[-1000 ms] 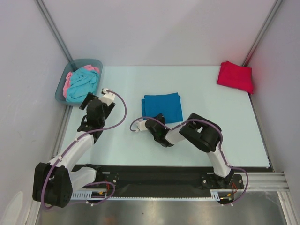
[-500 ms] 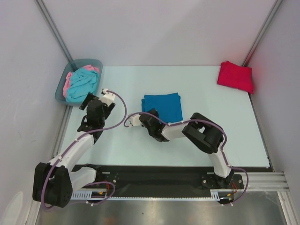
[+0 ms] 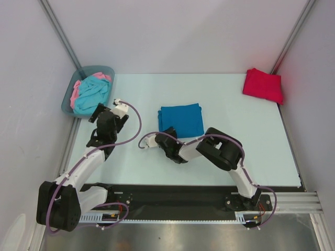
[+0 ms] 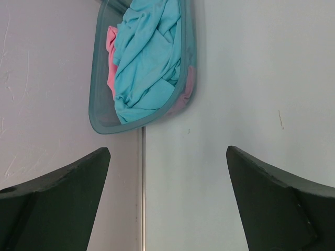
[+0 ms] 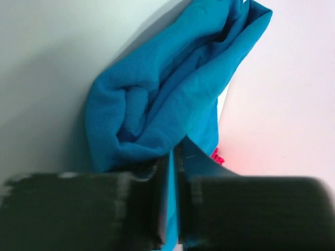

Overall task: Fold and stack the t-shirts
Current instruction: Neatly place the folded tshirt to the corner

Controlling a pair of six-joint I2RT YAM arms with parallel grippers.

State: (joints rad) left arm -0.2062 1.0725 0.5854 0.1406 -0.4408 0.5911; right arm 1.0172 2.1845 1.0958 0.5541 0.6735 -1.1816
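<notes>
Where the two arms rise from the bottom edge of the overhead view, the right arm bends in toward the middle of the frame. It lays the right gripper (image 3: 168, 134) low over the table (image 3: 235, 141), at the lower left edge of the deep blue t-shirt (image 3: 182, 119). In the right wrist view its dark fingers (image 5: 78, 209) fill the bottom of the frame, pressed almost together. A thin sliver of blue cloth shows through the slit between them, but the pincer is not gripping the shirt's edge. Above the fingers the cloth bunches in soft folds that run toward the upper right. From overhead, the same shirt is a roughly square folded pad lying flat at the centre of the frame.

Left of centre, the left gripper (image 3: 97, 113) points up and to the left toward the bin (image 3: 67, 100), near it but not touching. Its jaws stand at their widest. In the left wrist view the two fingers sit in the lower corners, with bare table showing between them.

Farther off, the grey-blue bin sits in the upper left of the overhead frame. The turquoise t-shirt (image 3: 92, 94) is heaped loosely on top in it, and the pink t-shirt (image 3: 76, 91) shows beneath, along its left side.

Farthest away, in the upper right, the red t-shirt (image 3: 263, 85) lies folded on the table, well apart from the blue one.
</notes>
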